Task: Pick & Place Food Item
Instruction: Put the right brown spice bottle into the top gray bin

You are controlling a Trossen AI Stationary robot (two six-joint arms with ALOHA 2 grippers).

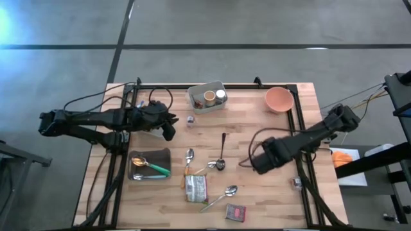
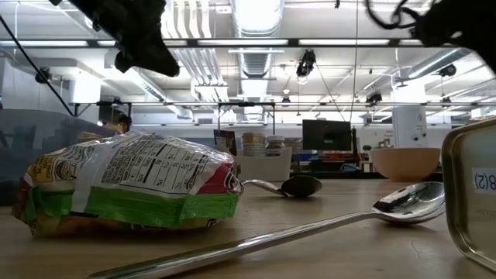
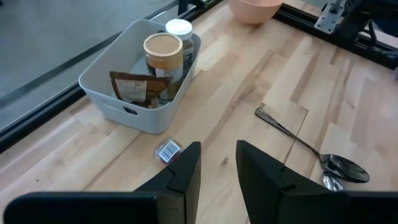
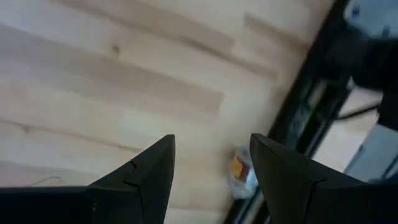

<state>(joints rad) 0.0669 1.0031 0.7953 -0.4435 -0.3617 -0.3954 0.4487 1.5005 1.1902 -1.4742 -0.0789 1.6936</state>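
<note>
Taking the high view as a clock face with twelve at the table's far edge, the left gripper (image 1: 170, 131) hangs over the wood at the left side, its two fingers parted by a narrow gap and holding nothing. The small barcoded packet (image 3: 168, 150) lies on the table just beside it, at about two o'clock from the fingertips. This is probably the food item to pick, though the task does not say which. In the left wrist view the packet sits just ahead of one finger and slightly off the gap between them. So the move likely calls for a short reach forward and a small sideways shift to bring the packet between the fingers. The packet looks nearly square and lies askew to the wood grain; its long axis cannot be told. The white bin (image 1: 196, 104), already holding jars and a brown pouch, stands at about one o'clock from the packet, near it but not touching. The right gripper (image 1: 253, 163) is moving well apart at about four o'clock from the packet, fingers spread wider and also empty, over bare wood. The left arm is plainly the nearer one. The larger snack bag (image 1: 196, 188) lies toward five o'clock from the left gripper, farther off than the packet
</note>
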